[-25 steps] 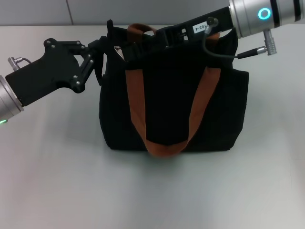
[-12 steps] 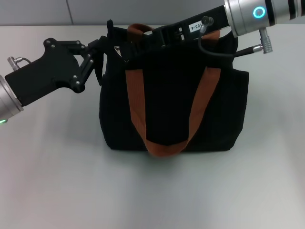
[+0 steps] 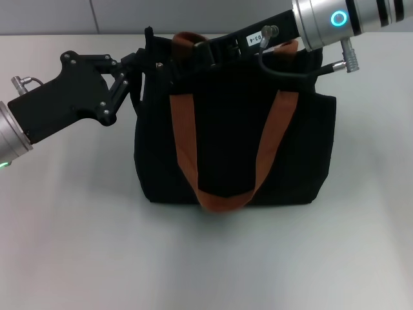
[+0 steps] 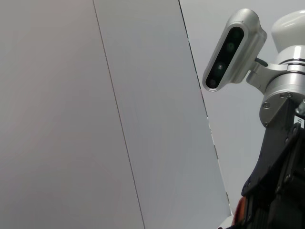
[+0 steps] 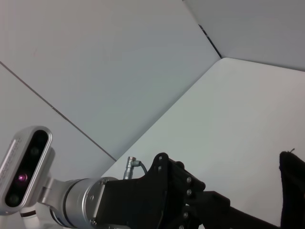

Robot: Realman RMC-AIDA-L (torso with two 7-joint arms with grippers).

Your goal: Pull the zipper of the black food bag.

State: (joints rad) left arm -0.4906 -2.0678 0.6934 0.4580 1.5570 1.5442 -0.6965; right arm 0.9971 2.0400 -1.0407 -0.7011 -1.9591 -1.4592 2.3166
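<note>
the left hand [image 3: 143, 64] reaches in from nine o'clock and meets the top corner of the bag [image 3: 232, 142] at about ten o'clock, its dark fingers bunched against the black fabric there; whether they pinch the cloth or just press on it cannot be told. the right hand [image 3: 193, 55] comes in from two o'clock, lying low along the bag's top edge, its tip near the left one, just beside the strap's upper loop; its fingers merge with the black cloth, so their state cannot be told either. the zipper cannot be picked out in the head view; the top edge where the hands meet is all black on black. the bag stands upright in the middle of the pale worktop [image 3: 77, 245], boxy, with a brown-orange strap [image 3: 222, 197] looping down its face to six o'clock. the right wrist view shows the left arm's black body [image 5: 157, 200] over the worktop and a sliver of the bag at the edge; the left wrist view shows the right arm's camera [image 4: 233, 47] against grey wall panels [image 4: 95, 119].
</note>
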